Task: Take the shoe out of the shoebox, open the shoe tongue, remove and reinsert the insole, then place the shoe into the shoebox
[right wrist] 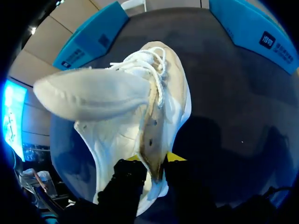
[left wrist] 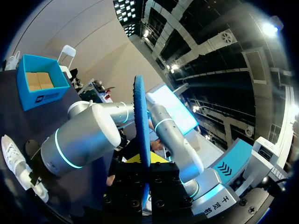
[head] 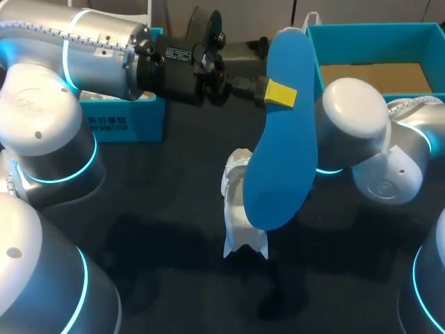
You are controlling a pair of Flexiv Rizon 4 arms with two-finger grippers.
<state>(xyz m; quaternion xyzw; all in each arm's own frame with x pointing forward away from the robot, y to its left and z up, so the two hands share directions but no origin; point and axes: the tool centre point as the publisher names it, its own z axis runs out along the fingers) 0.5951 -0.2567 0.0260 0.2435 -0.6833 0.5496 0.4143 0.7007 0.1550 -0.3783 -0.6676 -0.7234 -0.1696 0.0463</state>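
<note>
My left hand (head: 279, 92) is clamped on the blue insole (head: 281, 149) and holds it raised over the dark desk (head: 160, 209). Just beneath it, my right hand (right wrist: 154, 171) pinches the side wall of the white shoe (head: 240, 209), whose tongue (right wrist: 93, 93) is folded out. The teal shoebox (head: 379, 31) stands open behind my right arm. The teal lid (head: 125, 122) near my left arm carries dark print.

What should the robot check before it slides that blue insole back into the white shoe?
1. The insole is out of the shoe: ok.
2. The left gripper is shut on the insole: ok.
3. The right gripper is shut on the shoe: ok.
4. The tongue is pulled open: ok.
5. The insole is lined up with the shoe's opening: cannot tell.
6. The shoebox is open: ok.
</note>
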